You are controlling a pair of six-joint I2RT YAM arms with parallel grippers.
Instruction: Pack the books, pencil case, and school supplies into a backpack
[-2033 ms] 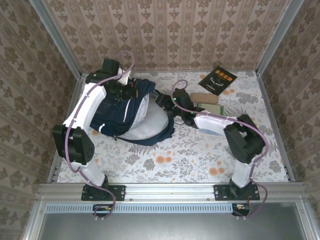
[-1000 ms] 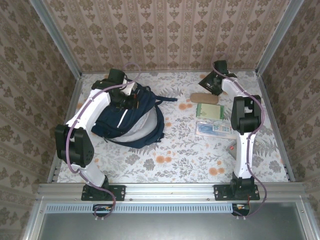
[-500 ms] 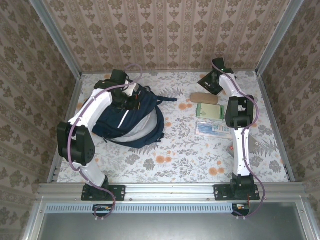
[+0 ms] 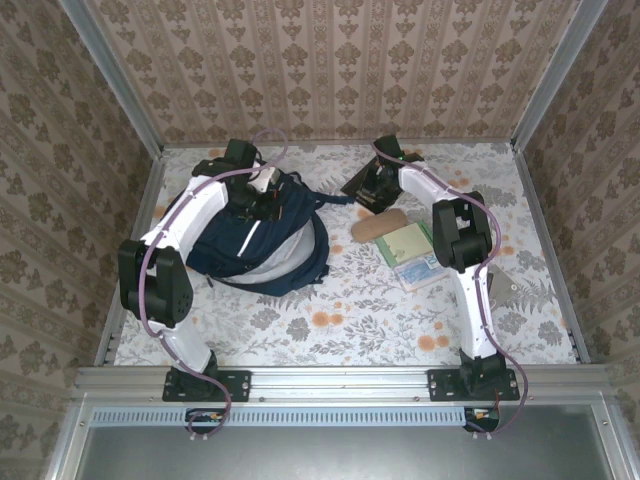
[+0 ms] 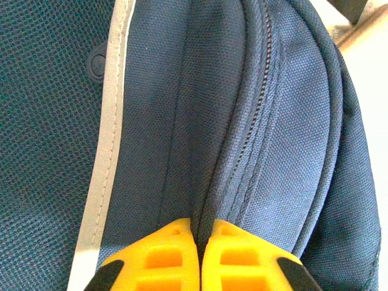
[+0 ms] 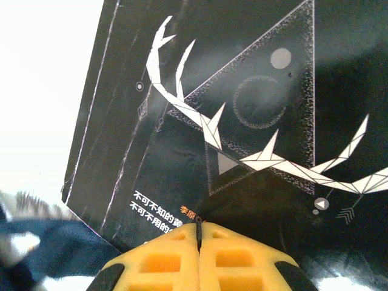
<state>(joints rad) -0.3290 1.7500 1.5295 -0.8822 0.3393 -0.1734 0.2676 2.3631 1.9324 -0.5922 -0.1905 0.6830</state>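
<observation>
Black paperback book with orange lettering [image 6: 242, 121], clamped at its edge in my right tool [image 6: 199, 230], was held just right of the large navy-blue fabric backpack [image 4: 225, 245] on the floral tabletop [image 4: 350, 310]; my left tool [image 5: 199, 227], pinching backpack fabric beside the zip [image 5: 257, 115], was the nearer to the bag.

Floral table [image 4: 350, 305] carries backpack [image 4: 262, 240], tan case [image 4: 377, 226], green box [image 4: 402, 244], blue pack [image 4: 424, 272]

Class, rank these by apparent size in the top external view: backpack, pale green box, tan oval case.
1. backpack, by far the largest
2. pale green box
3. tan oval case, about as long but narrower
</observation>
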